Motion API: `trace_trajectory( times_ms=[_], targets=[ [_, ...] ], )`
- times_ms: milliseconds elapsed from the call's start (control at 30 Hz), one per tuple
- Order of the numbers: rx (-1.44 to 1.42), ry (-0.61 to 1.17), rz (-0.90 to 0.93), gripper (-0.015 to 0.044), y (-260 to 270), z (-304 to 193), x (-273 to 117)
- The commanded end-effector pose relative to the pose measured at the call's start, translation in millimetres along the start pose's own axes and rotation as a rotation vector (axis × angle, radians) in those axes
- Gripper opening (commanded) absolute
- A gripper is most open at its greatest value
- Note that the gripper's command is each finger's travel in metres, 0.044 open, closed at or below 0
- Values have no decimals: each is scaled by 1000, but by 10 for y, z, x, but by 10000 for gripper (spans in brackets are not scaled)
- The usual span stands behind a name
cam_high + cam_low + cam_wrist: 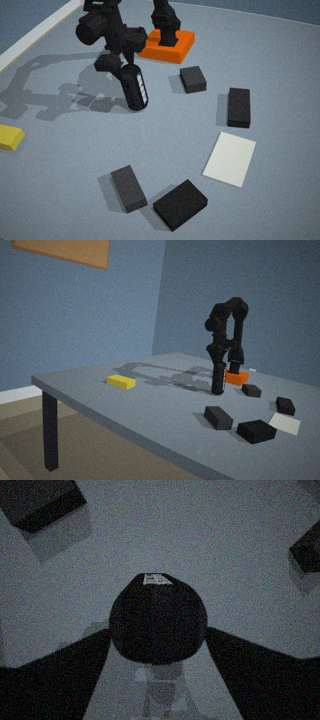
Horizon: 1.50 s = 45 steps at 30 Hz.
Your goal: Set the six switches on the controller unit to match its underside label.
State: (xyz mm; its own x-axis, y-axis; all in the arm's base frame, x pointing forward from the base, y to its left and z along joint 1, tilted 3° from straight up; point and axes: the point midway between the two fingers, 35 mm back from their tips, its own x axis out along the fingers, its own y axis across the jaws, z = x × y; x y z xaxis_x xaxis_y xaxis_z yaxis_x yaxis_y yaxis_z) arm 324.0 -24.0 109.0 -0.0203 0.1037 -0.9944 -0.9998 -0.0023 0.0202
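Note:
The dark controller unit point(130, 89) point(218, 382) point(158, 605) stands on one end, tilted slightly, its lower end at or just above the bench. My gripper point(127, 69) point(219, 363) point(158, 633) is shut on it, one finger against each side near the upper end. The white label point(142, 87) point(224, 376) point(157, 579) on its underside faces right in the top view. It is a thin strip in the exterior view and foreshortened in the wrist view; its squares are too small to read. The rocker switches are hidden.
Dark boxes lie to the right point(192, 78) point(239, 104) and front point(129, 188) point(180, 204) in the top view. A white plate point(230, 158) point(285, 423) lies at right, a yellow block point(10, 136) point(120, 381) at left. The orange base point(160, 55) point(236, 379) is behind the unit.

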Motion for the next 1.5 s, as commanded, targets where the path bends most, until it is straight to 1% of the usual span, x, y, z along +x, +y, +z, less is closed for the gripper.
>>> trace_trajectory(
  times_ms=[0, 1467],
  targets=[
    [0, 25, 7, 338, -4, -73, 27],
    [0, 127, 7, 338, -3, -398, 74]
  ],
)
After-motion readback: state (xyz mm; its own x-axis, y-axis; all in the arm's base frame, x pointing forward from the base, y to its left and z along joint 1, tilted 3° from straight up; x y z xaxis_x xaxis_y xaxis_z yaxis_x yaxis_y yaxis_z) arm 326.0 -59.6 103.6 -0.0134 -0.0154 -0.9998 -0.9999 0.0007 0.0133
